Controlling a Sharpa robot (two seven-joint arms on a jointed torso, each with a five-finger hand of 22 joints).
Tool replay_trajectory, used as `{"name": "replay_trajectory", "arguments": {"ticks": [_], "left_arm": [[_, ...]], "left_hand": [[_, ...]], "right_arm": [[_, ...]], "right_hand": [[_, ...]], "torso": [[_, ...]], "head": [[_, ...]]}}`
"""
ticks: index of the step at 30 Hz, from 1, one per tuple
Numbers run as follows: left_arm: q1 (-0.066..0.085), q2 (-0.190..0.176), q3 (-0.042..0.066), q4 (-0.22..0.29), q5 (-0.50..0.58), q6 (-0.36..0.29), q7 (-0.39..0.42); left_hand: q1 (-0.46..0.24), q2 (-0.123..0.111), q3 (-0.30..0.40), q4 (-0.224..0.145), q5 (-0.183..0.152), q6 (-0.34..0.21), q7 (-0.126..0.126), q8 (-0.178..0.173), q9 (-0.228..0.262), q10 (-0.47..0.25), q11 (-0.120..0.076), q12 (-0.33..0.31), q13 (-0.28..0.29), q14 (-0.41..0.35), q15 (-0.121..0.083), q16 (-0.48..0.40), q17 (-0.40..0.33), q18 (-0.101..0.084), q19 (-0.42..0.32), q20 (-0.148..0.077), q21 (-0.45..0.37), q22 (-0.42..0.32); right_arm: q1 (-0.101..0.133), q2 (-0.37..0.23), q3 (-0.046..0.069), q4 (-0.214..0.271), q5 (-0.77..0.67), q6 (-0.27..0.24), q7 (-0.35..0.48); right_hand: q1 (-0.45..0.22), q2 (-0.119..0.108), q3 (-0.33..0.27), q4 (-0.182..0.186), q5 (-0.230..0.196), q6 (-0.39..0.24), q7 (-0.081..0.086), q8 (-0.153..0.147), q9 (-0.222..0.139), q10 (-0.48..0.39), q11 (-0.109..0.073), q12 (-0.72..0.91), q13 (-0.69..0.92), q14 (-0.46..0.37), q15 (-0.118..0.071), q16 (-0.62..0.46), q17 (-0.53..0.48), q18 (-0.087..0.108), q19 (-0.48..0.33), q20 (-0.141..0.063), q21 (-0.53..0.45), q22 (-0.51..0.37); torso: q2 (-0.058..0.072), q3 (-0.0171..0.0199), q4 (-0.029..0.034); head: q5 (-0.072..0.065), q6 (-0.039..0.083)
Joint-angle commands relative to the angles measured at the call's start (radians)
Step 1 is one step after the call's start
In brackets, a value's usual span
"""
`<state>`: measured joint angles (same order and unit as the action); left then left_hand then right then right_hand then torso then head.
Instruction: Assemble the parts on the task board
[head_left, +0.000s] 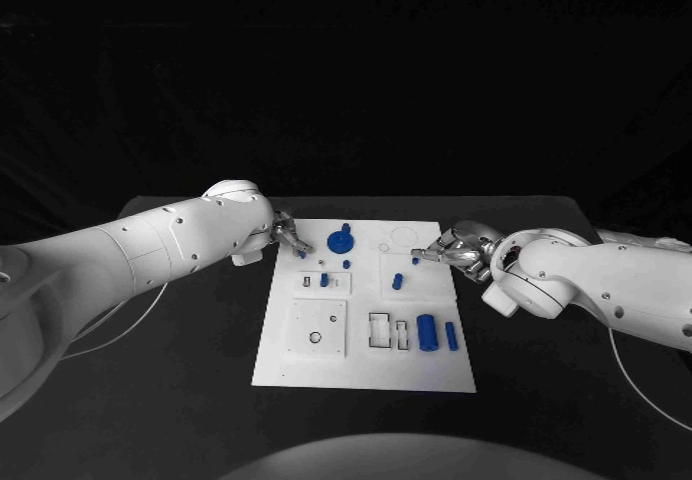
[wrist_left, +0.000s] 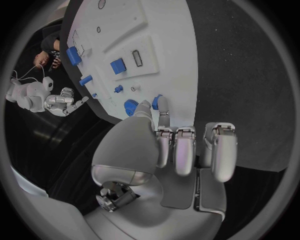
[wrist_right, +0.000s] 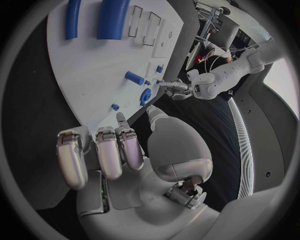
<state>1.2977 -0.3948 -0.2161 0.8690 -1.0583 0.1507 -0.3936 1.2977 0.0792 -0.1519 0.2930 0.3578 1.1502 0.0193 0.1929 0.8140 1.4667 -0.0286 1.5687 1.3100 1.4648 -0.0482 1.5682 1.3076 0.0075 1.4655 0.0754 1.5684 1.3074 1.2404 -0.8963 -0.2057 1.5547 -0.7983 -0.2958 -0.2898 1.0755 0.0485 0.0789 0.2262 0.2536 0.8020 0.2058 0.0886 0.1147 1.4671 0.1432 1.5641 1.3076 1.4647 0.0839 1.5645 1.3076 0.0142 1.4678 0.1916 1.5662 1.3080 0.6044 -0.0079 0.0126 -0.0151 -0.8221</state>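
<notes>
The white task board (head_left: 289, 365) lies in the middle of the black table. My left hand (head_left: 284, 240) is at its far left corner, where thumb and one finger pinch a small blue part (wrist_left: 156, 101) beside a round blue part (head_left: 340, 241). My right hand (head_left: 454, 247) hovers over the board's far right edge and holds nothing. One of its fingers (wrist_right: 120, 119) reaches out just short of a small blue peg (wrist_right: 115, 106), while its other fingers are curled. A blue cylinder (head_left: 427, 328) and a thin blue bar (head_left: 451, 336) lie near the board's right side.
Two more blue parts (head_left: 325, 280) (head_left: 398, 282) stand in the board's middle row. Rectangular slots (head_left: 379, 330) and a square plate with a hole (head_left: 316, 328) are on the near half. Bare black table surrounds the board.
</notes>
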Motion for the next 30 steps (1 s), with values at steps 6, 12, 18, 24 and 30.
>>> {"name": "replay_trajectory", "arguments": {"ticks": [6,12,18,24,30], "left_arm": [[0.000,0.005,0.001,-0.001,0.002,0.017,0.006],[0.000,0.005,0.001,-0.001,0.004,0.018,0.009],[-0.001,0.005,0.001,-0.002,0.005,0.022,0.010],[-0.001,0.003,0.001,-0.002,0.007,0.019,0.014],[-0.001,-0.001,0.001,0.001,0.009,0.002,0.036]], "left_hand": [[0.032,0.025,0.029,0.000,0.006,-0.011,-0.001,0.005,0.003,0.104,-0.006,0.002,0.261,0.106,0.006,0.003,0.263,-0.008,0.105,0.006,0.002,0.263],[0.042,0.033,0.041,-0.001,0.006,-0.012,-0.001,0.006,0.003,0.104,-0.007,0.002,0.261,0.106,0.007,0.003,0.263,-0.008,0.105,0.007,0.002,0.263],[0.084,0.045,0.088,0.000,0.009,-0.017,-0.001,0.009,0.005,0.104,-0.008,0.002,0.261,0.106,0.009,0.003,0.263,-0.008,0.105,0.009,0.002,0.263],[0.091,0.044,0.099,-0.001,0.010,-0.017,-0.001,0.010,0.005,0.104,-0.007,0.002,0.261,0.106,0.010,0.003,0.263,-0.008,0.105,0.009,0.002,0.263],[0.102,0.042,0.119,-0.001,0.010,-0.018,0.000,0.012,0.006,0.104,-0.006,0.002,0.261,0.106,0.011,0.003,0.263,-0.008,0.105,0.010,0.002,0.263]], "right_arm": [[-0.001,0.000,0.000,0.001,-0.006,0.016,-0.003],[-0.001,0.000,0.000,0.001,-0.006,0.016,-0.003],[-0.001,-0.001,0.000,0.001,-0.006,0.016,-0.003],[-0.001,-0.001,0.000,0.001,-0.006,0.016,-0.004],[-0.001,-0.002,0.000,0.000,-0.006,0.016,-0.004]], "right_hand": [[-0.003,0.007,-0.005,0.000,0.005,-0.007,0.013,0.004,0.002,0.104,0.006,0.007,0.263,0.106,0.008,0.006,0.263,-0.014,0.103,0.007,0.005,0.263],[-0.003,0.007,-0.005,0.000,0.005,-0.007,0.013,0.004,0.002,0.104,0.006,0.007,0.263,0.106,0.008,0.006,0.263,-0.014,0.103,0.007,0.005,0.263],[-0.003,0.007,-0.005,0.000,0.005,-0.007,0.013,0.004,0.002,0.104,0.006,0.007,0.263,0.106,0.008,0.006,0.263,-0.014,0.103,0.007,0.005,0.263],[-0.001,0.008,-0.006,-0.001,0.007,-0.006,0.013,0.005,0.002,0.104,0.007,0.007,0.263,0.106,0.009,0.006,0.263,-0.014,0.103,0.008,0.005,0.263],[-0.001,0.008,-0.006,-0.001,0.007,-0.006,0.013,0.005,0.002,0.104,0.007,0.007,0.263,0.106,0.009,0.006,0.263,-0.014,0.103,0.008,0.005,0.263]], "torso": [[0.000,-0.0005,-0.0011],[0.000,0.0006,-0.0012],[-0.001,0.0001,-0.0010],[0.000,0.0001,-0.0008],[-0.001,0.0000,-0.0008]], "head": [[0.001,-0.001],[0.001,-0.002],[0.000,-0.002],[-0.001,-0.001],[-0.001,0.000]]}}
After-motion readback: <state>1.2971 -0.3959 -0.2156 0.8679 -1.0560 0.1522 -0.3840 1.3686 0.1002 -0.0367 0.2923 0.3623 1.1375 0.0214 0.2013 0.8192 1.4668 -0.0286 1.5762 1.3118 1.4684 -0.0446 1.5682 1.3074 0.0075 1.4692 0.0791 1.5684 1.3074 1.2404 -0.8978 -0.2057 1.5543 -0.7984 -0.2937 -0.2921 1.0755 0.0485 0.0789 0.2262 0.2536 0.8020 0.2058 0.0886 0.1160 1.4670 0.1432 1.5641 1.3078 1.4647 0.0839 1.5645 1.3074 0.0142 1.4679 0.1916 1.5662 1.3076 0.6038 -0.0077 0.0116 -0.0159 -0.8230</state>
